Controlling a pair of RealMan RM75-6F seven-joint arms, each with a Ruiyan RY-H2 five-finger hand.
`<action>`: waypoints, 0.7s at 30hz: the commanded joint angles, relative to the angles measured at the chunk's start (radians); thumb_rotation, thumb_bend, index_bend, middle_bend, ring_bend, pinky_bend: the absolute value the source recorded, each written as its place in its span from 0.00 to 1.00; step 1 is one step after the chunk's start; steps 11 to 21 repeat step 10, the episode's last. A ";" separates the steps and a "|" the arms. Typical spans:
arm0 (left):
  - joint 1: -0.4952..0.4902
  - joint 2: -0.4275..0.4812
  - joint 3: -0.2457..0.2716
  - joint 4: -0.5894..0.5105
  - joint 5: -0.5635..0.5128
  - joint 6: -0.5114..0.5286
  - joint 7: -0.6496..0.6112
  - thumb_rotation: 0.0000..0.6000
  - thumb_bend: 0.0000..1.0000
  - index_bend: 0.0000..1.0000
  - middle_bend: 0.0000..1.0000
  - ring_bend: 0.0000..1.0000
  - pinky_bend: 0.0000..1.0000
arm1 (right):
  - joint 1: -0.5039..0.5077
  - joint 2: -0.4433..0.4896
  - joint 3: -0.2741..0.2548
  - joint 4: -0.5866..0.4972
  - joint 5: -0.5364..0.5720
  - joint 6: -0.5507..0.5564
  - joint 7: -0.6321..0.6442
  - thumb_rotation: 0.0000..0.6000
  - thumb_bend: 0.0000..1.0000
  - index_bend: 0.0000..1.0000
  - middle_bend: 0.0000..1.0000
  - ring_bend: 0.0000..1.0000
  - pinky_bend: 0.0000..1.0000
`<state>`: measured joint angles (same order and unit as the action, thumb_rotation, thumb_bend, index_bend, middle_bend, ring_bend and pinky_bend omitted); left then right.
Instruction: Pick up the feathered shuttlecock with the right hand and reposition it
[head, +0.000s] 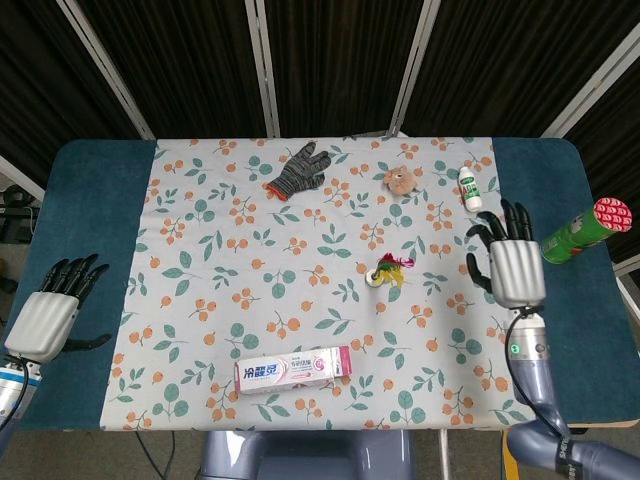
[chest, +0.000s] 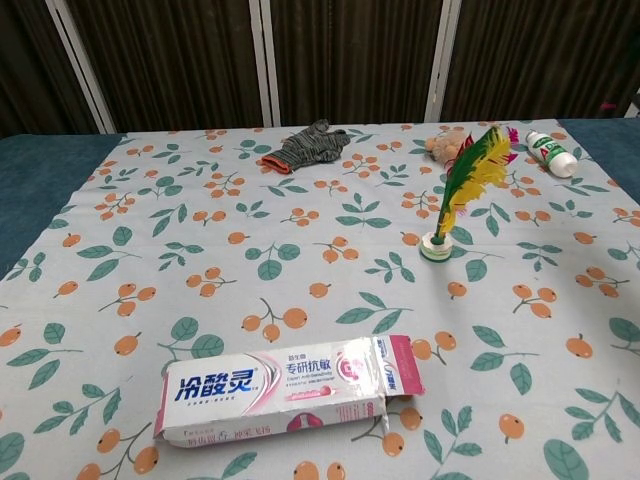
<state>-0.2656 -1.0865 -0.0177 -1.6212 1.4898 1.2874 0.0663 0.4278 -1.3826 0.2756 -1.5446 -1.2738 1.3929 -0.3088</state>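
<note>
1. I see the feathered shuttlecock (head: 387, 271) standing on its round base near the middle of the floral cloth (head: 200, 250), with its feathers leaning toward my right side. In the chest view the feathered shuttlecock (chest: 460, 195) tilts clearly, so I judge it is balanced on the base alone, with nothing touching it.
2. My right robot hand (head: 514, 262) hovers over the cloth's right edge, well apart from the shuttlecock. It is released, fingers spread and holding nothing. The chest view does not show it.
3. My left robot hand (head: 50, 308) is parked over the blue worktop (head: 90, 200) at the far left, fingers extended and empty. I judge it sits out there because the task belongs to the right one only.
4. The shuttlecock stands free and my right robot hand is away from it, so I judge either the repositioning is done or a fresh approach is needed; I cannot tell which from this moment.
5. If I go in again, I would pinch low on the quills, since the lean makes the base easy to knock over.
6. Other things lie clear of that path: the toothpaste box (head: 293, 370) near the front, the grey glove (head: 297, 172) and plush toy (head: 401, 179) at the back, the small white bottle (head: 467, 187), and the green can (head: 583, 229) on the right.
</note>
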 joint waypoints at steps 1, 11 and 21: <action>0.000 0.000 0.000 0.000 0.000 0.000 0.000 0.88 0.13 0.08 0.00 0.00 0.00 | -0.056 0.046 -0.039 -0.010 -0.032 0.037 0.065 1.00 0.34 0.34 0.17 0.00 0.00; -0.001 0.000 0.001 0.000 0.005 0.000 -0.002 0.88 0.13 0.08 0.00 0.00 0.00 | -0.126 0.094 -0.094 0.029 -0.090 0.081 0.148 1.00 0.33 0.24 0.06 0.00 0.00; -0.001 0.000 0.001 0.000 0.005 0.000 -0.002 0.88 0.13 0.08 0.00 0.00 0.00 | -0.126 0.094 -0.094 0.029 -0.090 0.081 0.148 1.00 0.33 0.24 0.06 0.00 0.00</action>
